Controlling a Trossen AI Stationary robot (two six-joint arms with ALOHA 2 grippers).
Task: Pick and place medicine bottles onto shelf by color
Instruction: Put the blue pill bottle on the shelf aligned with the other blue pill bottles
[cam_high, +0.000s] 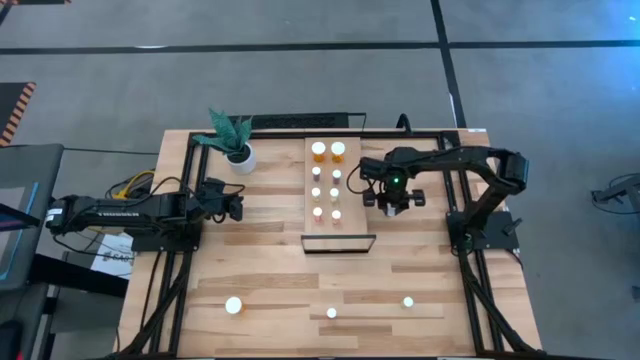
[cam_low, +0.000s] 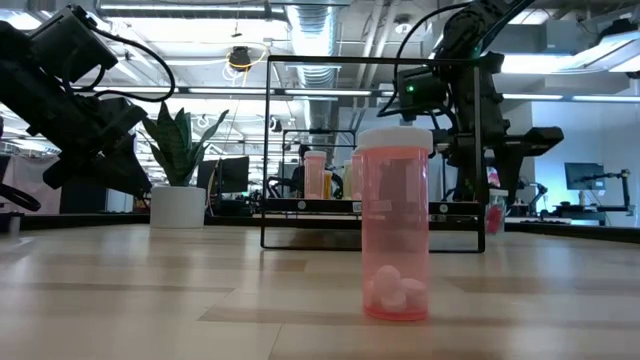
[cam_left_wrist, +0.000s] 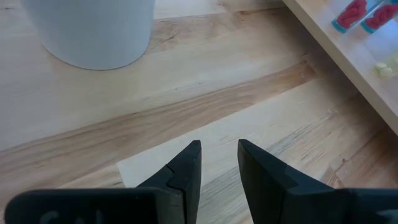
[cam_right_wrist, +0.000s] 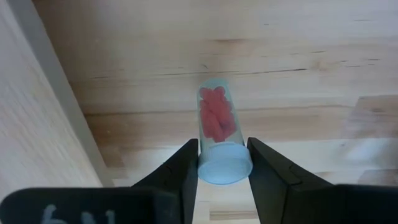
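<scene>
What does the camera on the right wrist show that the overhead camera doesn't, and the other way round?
Only the right wrist view shows the right gripper clamped on a small clear bottle of red pills.

Only the high view shows the whole layout: the left gripper waiting near the potted plant, bottles lined up on the shelf, and three loose bottles near the table's front edge.

Both show the right gripper beside the shelf, above the table.

- White plant pot (cam_left_wrist: 93, 31): cut off by the left wrist view's edge, plant unseen.
- Shelf bottles (cam_high: 326, 180): too small from above to tell contents.
- Right pincer (cam_high: 392, 207): fingertips hidden from above beneath its own wrist.
</scene>
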